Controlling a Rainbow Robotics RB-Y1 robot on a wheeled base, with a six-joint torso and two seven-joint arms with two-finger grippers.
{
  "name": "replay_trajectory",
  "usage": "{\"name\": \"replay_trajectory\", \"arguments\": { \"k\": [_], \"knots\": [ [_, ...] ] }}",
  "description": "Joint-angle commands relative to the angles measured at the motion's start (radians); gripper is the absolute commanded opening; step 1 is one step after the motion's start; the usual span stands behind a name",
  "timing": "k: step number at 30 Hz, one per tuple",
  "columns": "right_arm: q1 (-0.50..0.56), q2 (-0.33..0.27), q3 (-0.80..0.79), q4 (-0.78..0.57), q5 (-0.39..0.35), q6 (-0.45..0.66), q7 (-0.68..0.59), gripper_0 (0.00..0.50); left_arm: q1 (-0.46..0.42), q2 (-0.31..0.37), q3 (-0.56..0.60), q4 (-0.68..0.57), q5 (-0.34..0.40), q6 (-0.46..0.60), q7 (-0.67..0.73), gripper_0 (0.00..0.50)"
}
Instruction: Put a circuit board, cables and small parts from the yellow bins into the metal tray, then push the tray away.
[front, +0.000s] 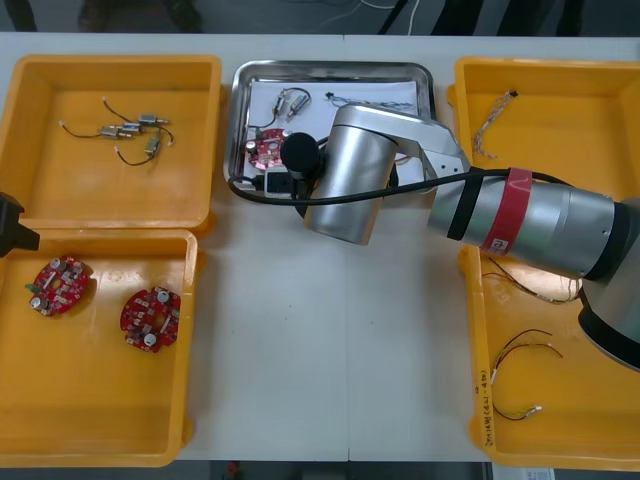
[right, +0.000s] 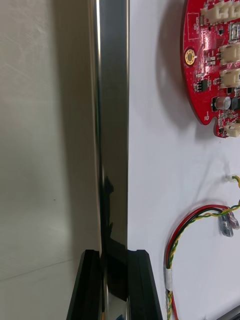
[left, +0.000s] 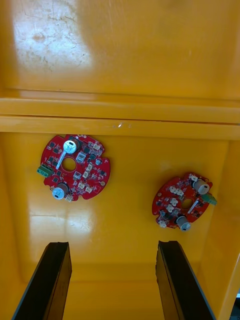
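Note:
The metal tray (front: 425, 80) lies at the back middle of the table, white inside. In it are a round red circuit board (front: 267, 148), a small metal part (front: 291, 100) and thin cables. My right gripper (front: 274, 184) is at the tray's near rim. In the right wrist view my right gripper (right: 116, 290) is shut on the shiny tray rim (right: 112, 125), one finger on each side of it. The circuit board (right: 215, 65) and a red and yellow cable (right: 197, 220) lie inside. My left gripper (left: 115, 280) hangs open above two circuit boards (left: 75, 167) in a bin.
The far left yellow bin (front: 30, 190) holds small metal parts (front: 130, 130) with wires. The near left bin (front: 100, 420) has two boards (front: 150, 318). A twisted pale cable (front: 492, 125) lies in the far right bin, thin cables (front: 520, 345) in the near right one. My left gripper (front: 12, 225) sits at the left edge.

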Motion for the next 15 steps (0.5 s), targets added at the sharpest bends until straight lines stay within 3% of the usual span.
{"name": "replay_trajectory", "arguments": {
  "k": [1, 15],
  "knots": [
    [-0.077, -0.02, 0.008, 0.026, -0.043, -0.024, -0.007, 0.0, 0.014, 0.036, 0.024, -0.026, 0.007, 0.006, -0.059, 0.5],
    [-0.118, -0.02, 0.046, 0.099, -0.066, -0.097, 0.01, 0.0, 0.014, 0.036, 0.024, -0.026, 0.007, 0.006, -0.059, 0.5]
  ]
}}
